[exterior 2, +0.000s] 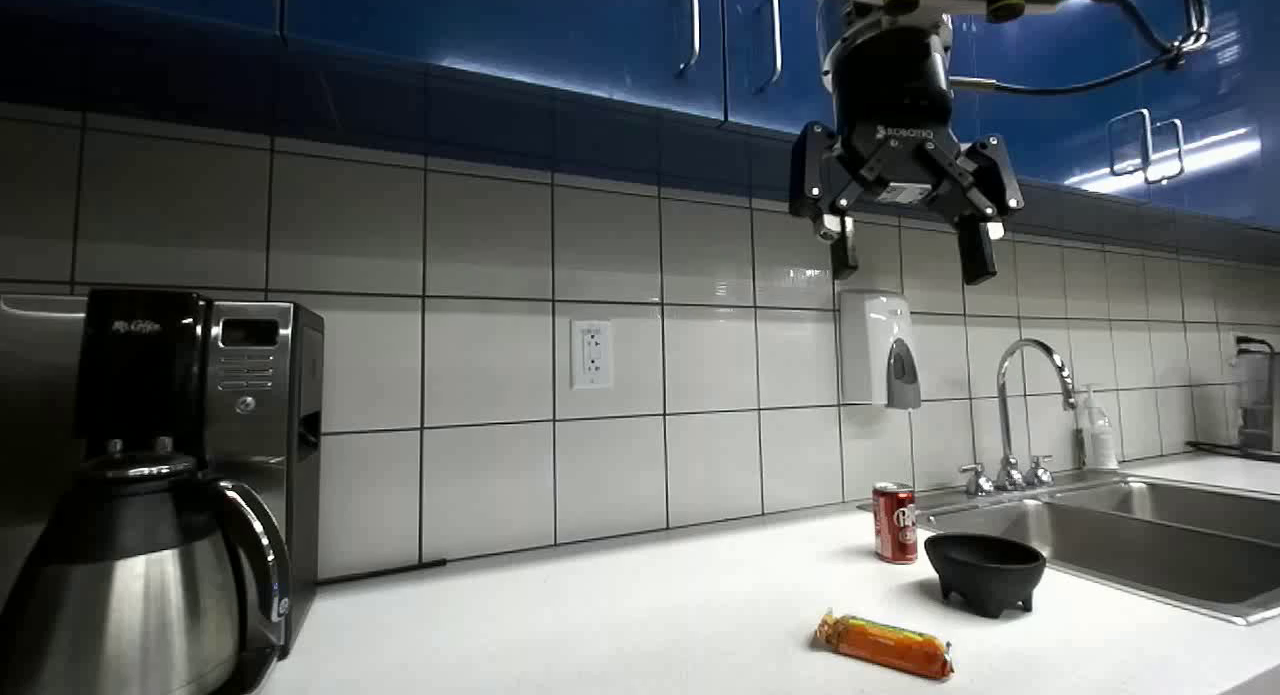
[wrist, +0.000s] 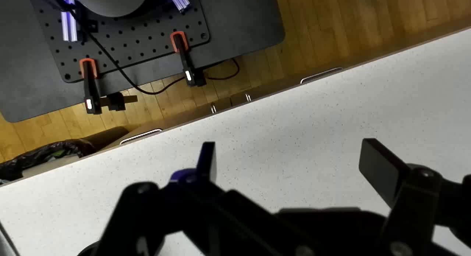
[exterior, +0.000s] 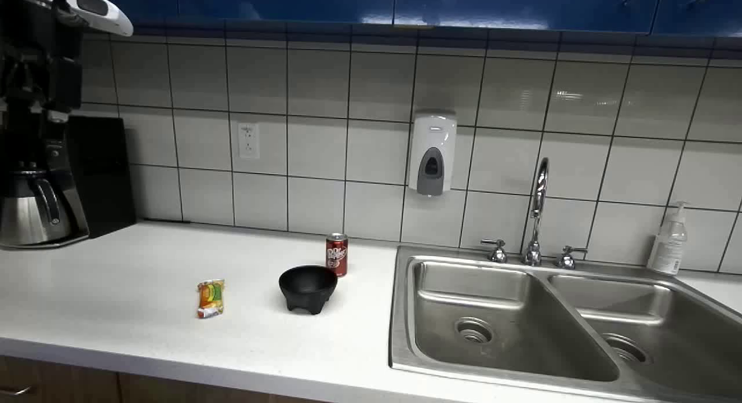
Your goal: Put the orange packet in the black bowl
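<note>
The orange packet [exterior: 210, 298] lies flat on the white counter; it also shows in an exterior view [exterior 2: 888, 646]. The black bowl [exterior: 308, 299] stands upright on short feet beside it, nearer the sink, and shows in an exterior view too [exterior 2: 985, 573]. My gripper [exterior 2: 912, 260] is high above the counter, fingers pointing down, open with nothing between them. In the wrist view the open fingers [wrist: 289, 156] have only bare counter behind them. The packet is out of the wrist view. A dark curved edge at its bottom left may be the bowl; I cannot tell.
A red can [exterior: 337, 256] stands close behind the bowl. A steel sink [exterior: 406, 310] lies beyond the bowl. A coffee maker [exterior 2: 250, 455] with a steel carafe [exterior 2: 140, 575] stands at the counter's opposite end. Blue cabinets [exterior 2: 500, 35] hang overhead. A soap dispenser [exterior 2: 878, 350] is on the wall.
</note>
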Controlling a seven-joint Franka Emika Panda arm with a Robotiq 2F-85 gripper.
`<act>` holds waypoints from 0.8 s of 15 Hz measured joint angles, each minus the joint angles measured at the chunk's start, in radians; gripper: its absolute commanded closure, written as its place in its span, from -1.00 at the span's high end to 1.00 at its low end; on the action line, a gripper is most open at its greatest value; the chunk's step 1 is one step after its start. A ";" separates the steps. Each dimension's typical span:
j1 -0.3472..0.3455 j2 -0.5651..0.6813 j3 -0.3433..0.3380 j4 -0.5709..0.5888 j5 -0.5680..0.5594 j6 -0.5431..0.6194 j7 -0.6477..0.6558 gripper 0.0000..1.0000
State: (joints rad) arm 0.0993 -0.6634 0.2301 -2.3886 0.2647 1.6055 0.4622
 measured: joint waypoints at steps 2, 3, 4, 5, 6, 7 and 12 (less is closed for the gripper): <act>0.000 0.001 0.000 0.000 0.000 0.000 0.000 1.00; 0.000 0.001 0.000 0.000 0.000 0.000 0.000 1.00; 0.000 0.001 0.000 0.000 0.000 0.000 0.000 1.00; 0.000 0.001 0.000 0.000 0.000 0.000 0.000 1.00; 0.000 0.001 0.000 0.000 0.000 0.000 0.000 1.00; 0.000 0.001 0.000 0.000 0.000 0.000 0.000 1.00; 0.000 0.006 0.001 -0.009 -0.006 0.001 -0.006 1.00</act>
State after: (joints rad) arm 0.0992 -0.6574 0.2308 -2.3980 0.2589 1.6062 0.4564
